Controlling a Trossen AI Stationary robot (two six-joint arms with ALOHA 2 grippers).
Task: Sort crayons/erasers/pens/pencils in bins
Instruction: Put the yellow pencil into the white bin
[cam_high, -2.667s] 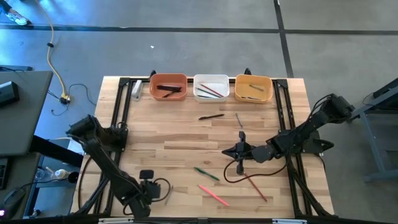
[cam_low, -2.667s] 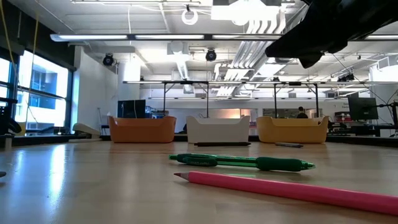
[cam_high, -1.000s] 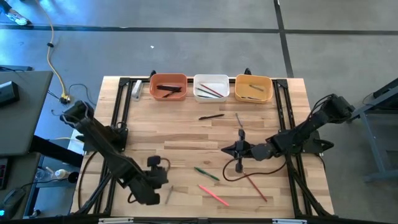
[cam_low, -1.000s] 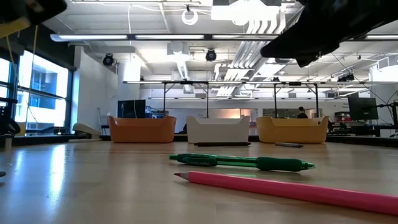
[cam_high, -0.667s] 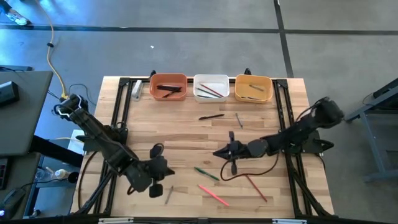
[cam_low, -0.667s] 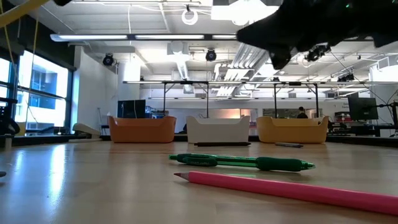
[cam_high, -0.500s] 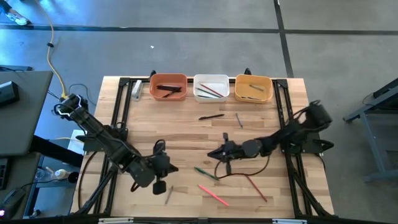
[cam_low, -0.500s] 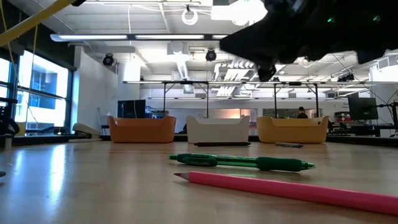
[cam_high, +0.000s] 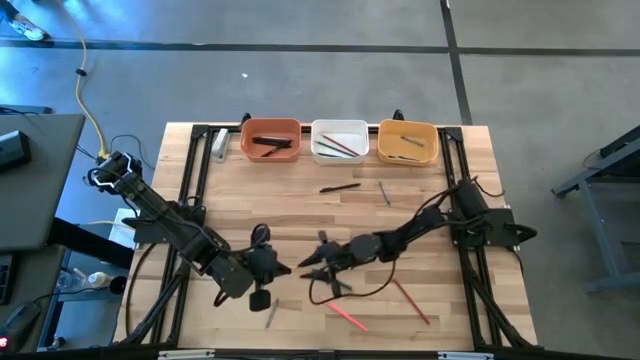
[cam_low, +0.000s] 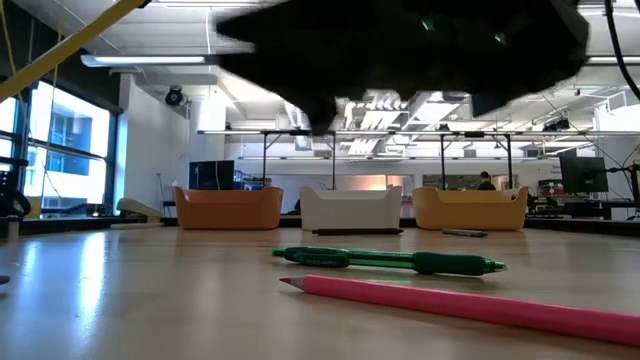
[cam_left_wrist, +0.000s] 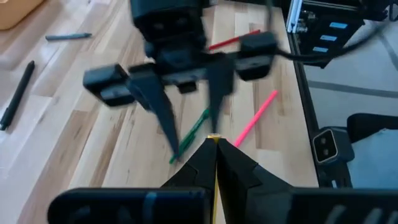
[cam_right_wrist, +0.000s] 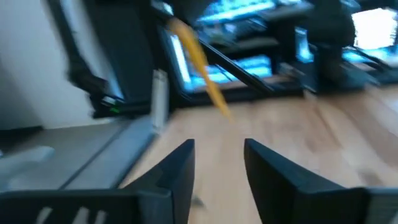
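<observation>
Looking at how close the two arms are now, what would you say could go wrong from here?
The right gripper, fingers apart, hangs over the green pen right beside the shut left gripper, which holds a thin yellow stick; they might collide. The right arm's dangling cable could drag the pink pencil.

Left gripper (cam_left_wrist: 214, 146) pinching thin yellow stick (cam_left_wrist: 215, 163) — opposite, right gripper (cam_left_wrist: 186, 127) spread above slim green pen (cam_left_wrist: 193, 134), pink pencil (cam_left_wrist: 256, 116) beside.
</observation>
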